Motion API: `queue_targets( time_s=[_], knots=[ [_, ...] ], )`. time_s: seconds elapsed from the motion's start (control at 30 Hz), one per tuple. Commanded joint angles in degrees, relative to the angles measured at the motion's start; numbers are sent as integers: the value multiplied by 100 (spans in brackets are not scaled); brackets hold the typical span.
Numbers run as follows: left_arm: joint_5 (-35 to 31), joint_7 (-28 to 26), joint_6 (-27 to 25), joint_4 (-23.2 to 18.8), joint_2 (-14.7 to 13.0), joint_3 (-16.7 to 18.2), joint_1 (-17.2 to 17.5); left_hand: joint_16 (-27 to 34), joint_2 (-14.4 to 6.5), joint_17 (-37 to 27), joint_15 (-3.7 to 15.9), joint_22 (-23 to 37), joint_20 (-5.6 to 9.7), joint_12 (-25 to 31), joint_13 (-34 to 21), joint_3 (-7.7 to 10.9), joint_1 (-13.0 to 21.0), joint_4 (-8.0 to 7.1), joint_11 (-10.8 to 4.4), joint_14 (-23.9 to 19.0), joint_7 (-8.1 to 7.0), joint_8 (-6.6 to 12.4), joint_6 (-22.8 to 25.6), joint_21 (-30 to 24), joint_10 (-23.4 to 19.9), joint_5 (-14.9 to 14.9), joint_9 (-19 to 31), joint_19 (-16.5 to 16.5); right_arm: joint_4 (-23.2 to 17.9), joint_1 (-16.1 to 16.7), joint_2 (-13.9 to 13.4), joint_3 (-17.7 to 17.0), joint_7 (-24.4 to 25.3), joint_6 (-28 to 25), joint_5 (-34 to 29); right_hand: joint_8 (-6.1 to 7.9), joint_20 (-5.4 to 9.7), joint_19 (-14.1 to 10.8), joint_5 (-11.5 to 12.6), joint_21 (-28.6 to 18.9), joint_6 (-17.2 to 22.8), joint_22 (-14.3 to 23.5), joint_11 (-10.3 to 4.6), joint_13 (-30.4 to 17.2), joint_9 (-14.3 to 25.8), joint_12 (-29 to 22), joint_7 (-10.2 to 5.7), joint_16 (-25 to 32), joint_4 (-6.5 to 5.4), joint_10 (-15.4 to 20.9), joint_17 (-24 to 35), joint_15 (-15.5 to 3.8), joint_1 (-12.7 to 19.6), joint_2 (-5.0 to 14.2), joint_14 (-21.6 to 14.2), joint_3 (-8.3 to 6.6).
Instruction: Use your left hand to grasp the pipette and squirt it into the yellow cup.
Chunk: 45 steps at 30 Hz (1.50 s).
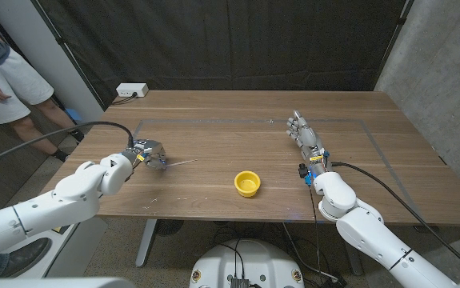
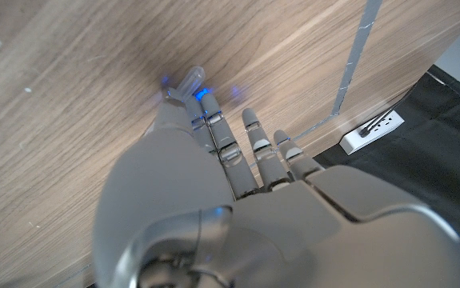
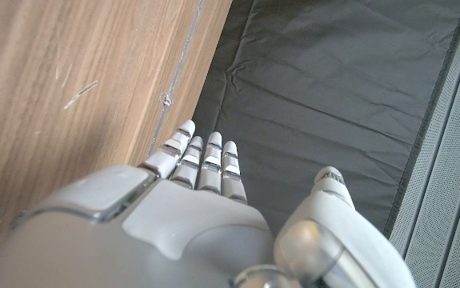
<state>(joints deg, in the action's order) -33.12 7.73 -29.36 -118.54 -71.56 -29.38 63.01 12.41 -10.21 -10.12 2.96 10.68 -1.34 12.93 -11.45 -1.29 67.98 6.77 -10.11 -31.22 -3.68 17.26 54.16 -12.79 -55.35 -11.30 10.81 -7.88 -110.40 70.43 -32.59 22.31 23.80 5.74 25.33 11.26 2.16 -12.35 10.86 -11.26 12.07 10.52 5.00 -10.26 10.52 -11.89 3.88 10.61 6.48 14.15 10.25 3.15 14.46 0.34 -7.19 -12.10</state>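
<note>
The thin clear plastic pipette [image 1: 178, 163] lies on the brown wooden counter [image 1: 238, 132], at about nine o'clock from the small round yellow cup [image 1: 247, 183] and well apart from it. Its narrow tip points toward three o'clock, and its bulb end is under the left hand [image 1: 144, 152]. In the head view this grey hand is curled down over the bulb end, and in the left wrist view the fingers [image 2: 250, 148] reach forward and press close to the wood, with a pale rounded part between the thumb side and the first fingers. I judge that the hand is closing on the pipette or already pinches it, but the pictures do not show this clearly, so I cannot tell if it holds it. The pipette seems to rest on the counter, not lifted.

The yellow cup stands near the six o'clock edge of the counter, open side up, probably so that the liquid can be squirted in from above.

The right hand [image 1: 306, 136] waits at about two o'clock from the cup, fingers stretched out straight and together, holding nothing, out of the way of the left arm
</note>
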Motion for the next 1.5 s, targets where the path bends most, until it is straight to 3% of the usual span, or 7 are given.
queue_targets(
  time_s=[0.03, 0.6, 1.03, 1.5],
  knots=[
    [14, 110, -201, -155, -87, 60, 114, -52, 50, -15, 517, -1, -79, -76, -11, 43, -41, -17, 63, -9, 77, -26, -47, -32, 32, 23, 4, -65, 5, -16, -11, 12, -40, -27, 35, 0, -14, -13, -18, -35, 32, 13, -2, -30, 34, -34, -13, 6, 0, 30, 24, -10, 44, 40, -43, 12],
    [-80, 195, -95, -33, 96, -78, -78, -74, 33, -12, 498, -1, -89, -105, -17, 169, 65, -12, 101, -43, 121, -75, -10, -20, -43, 33, 11, -102, 32, -20, 11, 9, -19, -3, 45, -3, -21, -2, -19, -33, 27, 14, 7, -31, 34, -31, -18, 5, 1, 29, 24, -2, 42, 46, -42, 17],
    [-89, -39, -104, -23, 224, -56, -52, -42, -1, -10, 568, -2, 104, -89, -21, 317, 149, -37, 61, -230, 141, -51, 165, -17, -221, 30, 23, -153, 96, -31, 48, 24, -30, 52, 53, -2, -23, 3, -19, -32, 32, 15, -13, -31, 35, -28, -11, 2, 3, 24, 24, 6, 41, 48, -36, 22],
    [-86, -549, -267, -180, 125, 188, 150, -46, 17, -10, 563, -1, 174, -114, -24, 378, 99, -116, 68, -310, 130, -64, 205, -37, -268, 47, 28, -244, 91, 1, 48, -4, -21, 115, 53, -5, -25, 5, -19, -32, 26, 15, 13, -31, 35, -25, -14, 2, 5, 20, 24, 10, 41, 52, -36, 25]
  ],
)
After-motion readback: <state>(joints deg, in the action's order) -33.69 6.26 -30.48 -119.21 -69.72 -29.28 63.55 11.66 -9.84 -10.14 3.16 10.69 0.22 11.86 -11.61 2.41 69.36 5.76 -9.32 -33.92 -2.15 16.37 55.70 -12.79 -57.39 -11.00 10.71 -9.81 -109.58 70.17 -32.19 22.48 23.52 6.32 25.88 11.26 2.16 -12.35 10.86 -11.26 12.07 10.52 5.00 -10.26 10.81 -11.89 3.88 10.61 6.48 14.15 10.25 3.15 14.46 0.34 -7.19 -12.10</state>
